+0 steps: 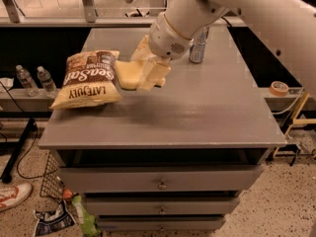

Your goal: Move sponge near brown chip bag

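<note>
The brown chip bag [90,79], with "Sea Salt" and "LATE JULY" lettering, lies at the left edge of the grey table [197,107]. The pale yellow sponge [127,74] is above the table, just right of the bag, almost touching it. My gripper [146,70] reaches down from the upper right and sits at the sponge's right end, with its cream fingers [154,75] around that end. The right part of the sponge is hidden behind the fingers.
A silver drink can [198,47] stands at the back of the table, right of my arm. Two water bottles [37,80] stand on a low ledge to the left. A tape roll [279,88] lies on a ledge to the right. Drawers sit below the tabletop.
</note>
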You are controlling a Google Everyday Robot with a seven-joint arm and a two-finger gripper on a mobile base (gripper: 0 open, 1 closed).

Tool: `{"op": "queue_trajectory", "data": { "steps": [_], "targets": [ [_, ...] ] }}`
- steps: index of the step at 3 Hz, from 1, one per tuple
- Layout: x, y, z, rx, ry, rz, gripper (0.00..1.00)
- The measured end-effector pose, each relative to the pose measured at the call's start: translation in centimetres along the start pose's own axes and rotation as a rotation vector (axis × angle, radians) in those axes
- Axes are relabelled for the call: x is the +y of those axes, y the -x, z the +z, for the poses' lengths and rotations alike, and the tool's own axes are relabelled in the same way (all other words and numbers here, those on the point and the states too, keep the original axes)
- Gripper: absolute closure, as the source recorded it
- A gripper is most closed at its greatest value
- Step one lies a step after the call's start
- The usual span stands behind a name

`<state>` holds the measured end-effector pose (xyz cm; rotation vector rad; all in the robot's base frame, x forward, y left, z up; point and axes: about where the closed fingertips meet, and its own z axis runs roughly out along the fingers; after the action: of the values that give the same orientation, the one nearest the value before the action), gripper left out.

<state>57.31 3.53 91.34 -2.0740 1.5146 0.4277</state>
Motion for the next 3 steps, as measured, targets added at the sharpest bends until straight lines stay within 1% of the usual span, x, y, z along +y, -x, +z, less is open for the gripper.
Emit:
{"op": "queue_trajectory", "data": {
  "steps": [1,2,3],
  "targets": [
    [0.2,0.1,-0.3,0.009,-0.004,-0.001,0.00],
    [0.6,0.2,-1.3,0.035,-0.019,-0.002,0.00],
    [2.5,-1.6,-5.0,0.104,-0.077,0.049,0.00]
  ]
}}
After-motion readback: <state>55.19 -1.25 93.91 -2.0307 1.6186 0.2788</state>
